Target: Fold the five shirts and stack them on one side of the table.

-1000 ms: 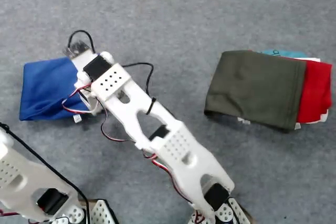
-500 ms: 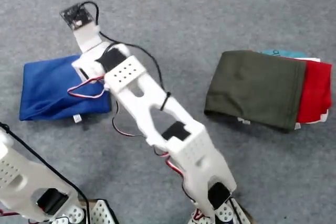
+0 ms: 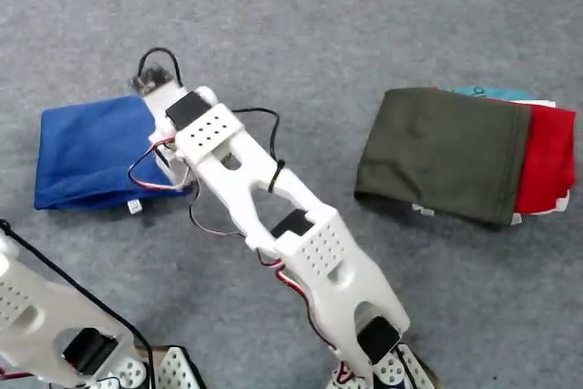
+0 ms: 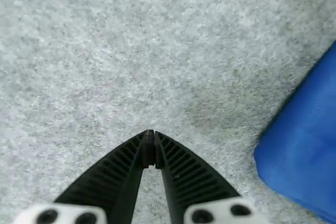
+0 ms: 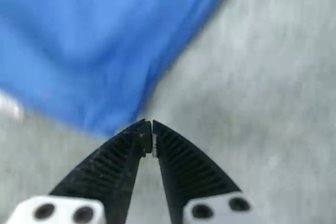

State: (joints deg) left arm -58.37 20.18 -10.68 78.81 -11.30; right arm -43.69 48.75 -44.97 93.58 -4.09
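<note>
The right gripper (image 5: 147,129) has its two black ribbed jaws pressed together, tips meeting, with nothing pinched between them. Just beyond the tips lies the edge of a folded blue shirt (image 5: 79,35), blurred in the right wrist view, with grey table covering beside it. In the high view this shirt (image 3: 86,148) sits flat at the left of the frame. The white right arm (image 3: 264,216) stretches from the bottom centre up to the shirt's right edge, and its wrist covers the spot where gripper and cloth come close, so I cannot tell if they touch.

The left gripper (image 4: 148,142) is also closed and empty, above bare grey table (image 4: 131,40), with a corner of the blue shirt (image 4: 304,166) near it. The left arm (image 3: 46,325) is cut off at the lower left corner.

At the right of the frame, well apart, an olive shirt (image 3: 437,152) tops a stack over a red shirt (image 3: 547,161); slivers of teal (image 3: 492,93) and white (image 3: 544,103) cloth peek out beneath.
</note>
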